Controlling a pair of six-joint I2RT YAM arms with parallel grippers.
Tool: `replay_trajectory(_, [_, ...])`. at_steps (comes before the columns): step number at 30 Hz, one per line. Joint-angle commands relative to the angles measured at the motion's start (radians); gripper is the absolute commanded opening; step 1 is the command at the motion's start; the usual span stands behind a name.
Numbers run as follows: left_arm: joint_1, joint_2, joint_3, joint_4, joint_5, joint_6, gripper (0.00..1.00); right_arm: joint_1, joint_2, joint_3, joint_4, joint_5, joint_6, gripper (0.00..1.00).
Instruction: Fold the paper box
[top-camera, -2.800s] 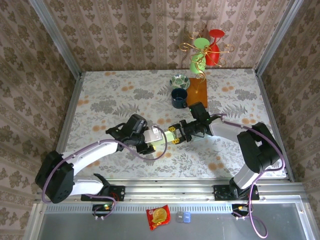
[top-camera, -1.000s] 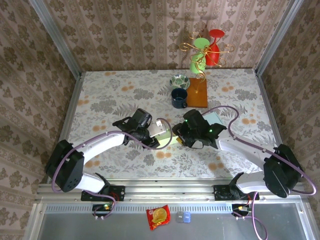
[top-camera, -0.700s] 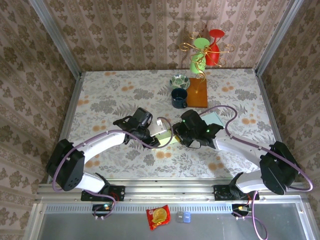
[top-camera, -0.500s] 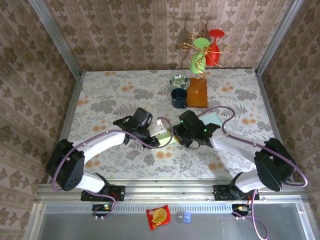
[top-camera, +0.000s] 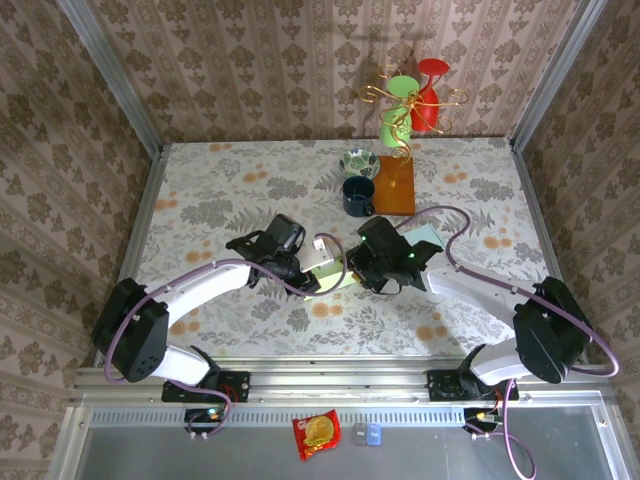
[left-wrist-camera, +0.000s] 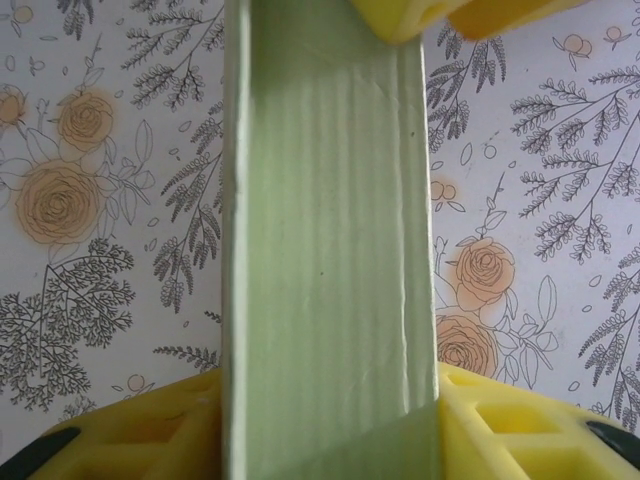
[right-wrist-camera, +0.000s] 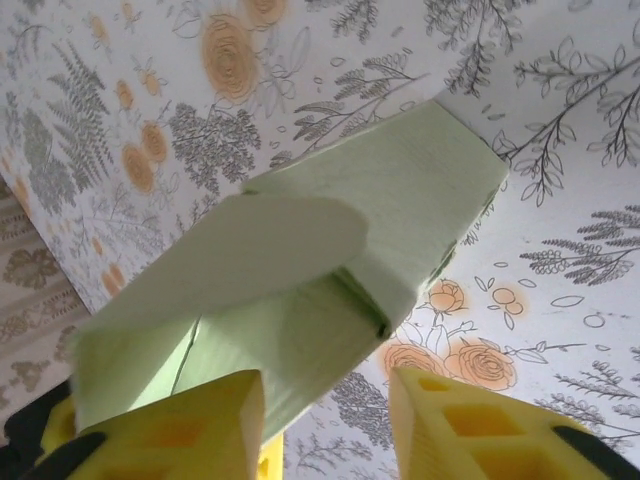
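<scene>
- Mid-desk (top-camera: 220, 180), a little toward the near edge: left tool (left-wrist-camera: 330, 425) clenched on the paper box (left-wrist-camera: 330, 230), one finger flat on each long side.
- Box's long axis runs left to right, straight out of the left tool toward the other arm.
- Right tool (right-wrist-camera: 325, 390) straddles the box's right end, released: one finger against the box, the other standing clear. The rounded flap (right-wrist-camera: 250, 250) juts out here, so the right arm is nearer to tuck it.

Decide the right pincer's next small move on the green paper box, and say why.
Probably nudge the rounded paper flap inward: it stands open on the pale green paper box, which the left pincer grips; the right pincer is open.
</scene>
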Motion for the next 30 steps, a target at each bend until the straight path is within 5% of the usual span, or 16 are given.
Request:
replay_trajectory(1, [-0.007, 0.001, 0.024, -0.018, 0.007, 0.027, 0.47, -0.043, -0.118, 0.041, -0.014, -0.031, -0.249, 0.44])
replay_trajectory(7, [-0.007, 0.0, 0.02, -0.016, 0.008, 0.043, 0.46, -0.183, -0.263, 0.047, -0.089, -0.155, -0.842, 0.47])
replay_trajectory(13, [-0.007, 0.0, 0.022, -0.018, 0.004, 0.052, 0.46, -0.245, -0.121, 0.208, -0.39, -0.18, -1.279, 0.45])
replay_trajectory(22, [-0.005, 0.005, 0.024, -0.022, 0.005, 0.047, 0.46, -0.192, -0.009, 0.283, -0.471, -0.095, -1.41, 0.52])
replay_trajectory(30, [-0.006, 0.006, 0.025, -0.022, 0.007, 0.045, 0.47, -0.153, 0.089, 0.307, -0.442, -0.078, -1.414, 0.49])
